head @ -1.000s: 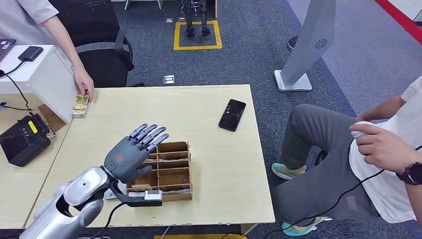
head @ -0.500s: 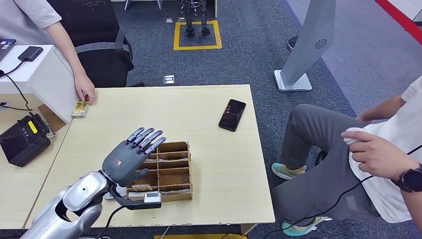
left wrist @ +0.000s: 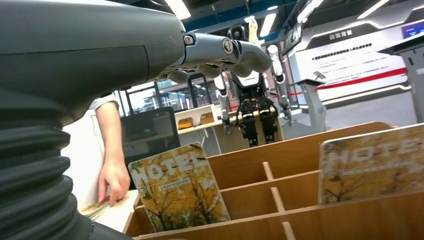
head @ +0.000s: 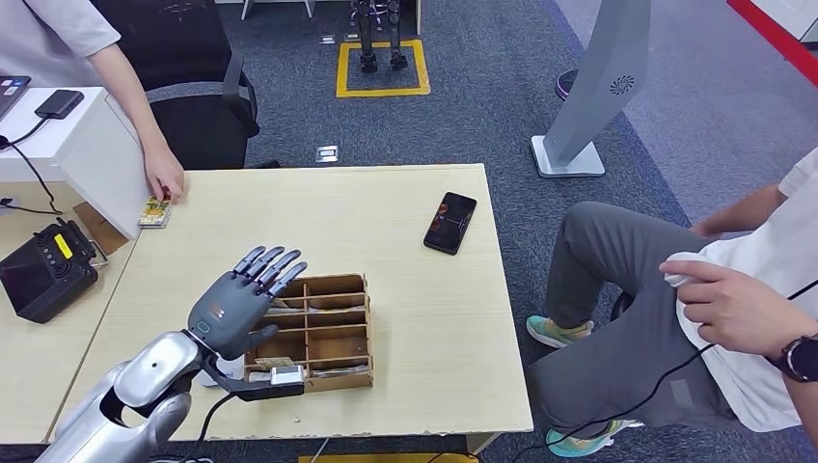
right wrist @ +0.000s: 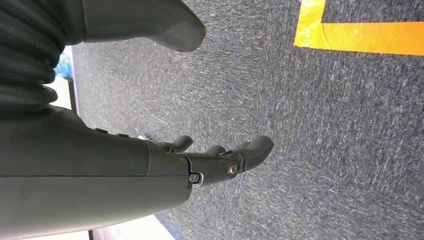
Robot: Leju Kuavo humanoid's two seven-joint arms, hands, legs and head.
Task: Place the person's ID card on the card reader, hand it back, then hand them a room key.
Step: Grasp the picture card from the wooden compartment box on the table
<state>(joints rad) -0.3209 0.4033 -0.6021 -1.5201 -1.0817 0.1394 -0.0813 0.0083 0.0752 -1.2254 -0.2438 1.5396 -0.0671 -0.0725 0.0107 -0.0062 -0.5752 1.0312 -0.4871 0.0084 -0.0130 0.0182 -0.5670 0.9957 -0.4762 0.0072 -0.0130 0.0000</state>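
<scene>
Above the wooden divider box (head: 313,333), the left hand (head: 234,304) hovers with fingers (head: 272,267) extended and spread, grasping nothing, palm down over the box's near-left compartments. Hotel room key cards (left wrist: 177,187) stand upright in the box's slots. The right hand (right wrist: 150,165) hangs toward grey carpet (right wrist: 325,140), fingers loosely extended, empty. At the table's far-left corner, a person's hand (head: 164,178) rests beside a small card stack (head: 154,211); a black phone (head: 450,222) lies well apart.

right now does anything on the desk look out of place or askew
Nothing is spilled or damaged. The black phone lies at a slant near the desk's far right side. The hotel cards lean tilted in the wooden organizer, under the open left robot hand.
</scene>
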